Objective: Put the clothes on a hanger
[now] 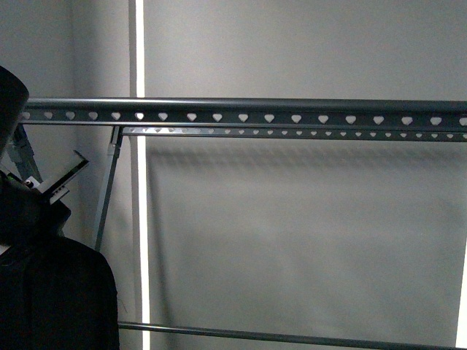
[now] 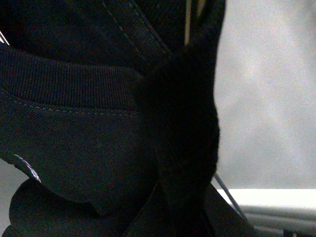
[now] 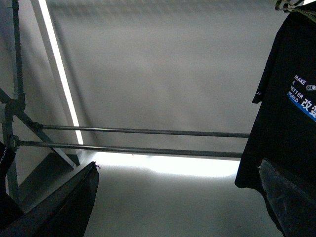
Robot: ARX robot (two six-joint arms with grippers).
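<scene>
The clothes, a black T-shirt (image 1: 51, 292), hang at the far left of the front view, below the hanger's top rail (image 1: 270, 115) with its heart-shaped holes. My left gripper (image 1: 40, 191) is shut on the shirt's top, level with a spot just under the rail's left end. In the left wrist view the shirt's ribbed collar (image 2: 69, 84) and bunched cloth cover the left and middle of the picture and hide the jaws. In the right wrist view the shirt (image 3: 284, 123) hangs with its white print and blue stripe showing. My right gripper (image 3: 177, 212) is open and empty, low before the rack's lower bars (image 3: 148, 132).
A second punched rail (image 1: 292, 133) runs just behind the top rail. The rack's crossed legs (image 3: 15, 106) stand at one end. A grey wall (image 1: 306, 219) with a bright vertical light strip (image 1: 140, 219) lies behind.
</scene>
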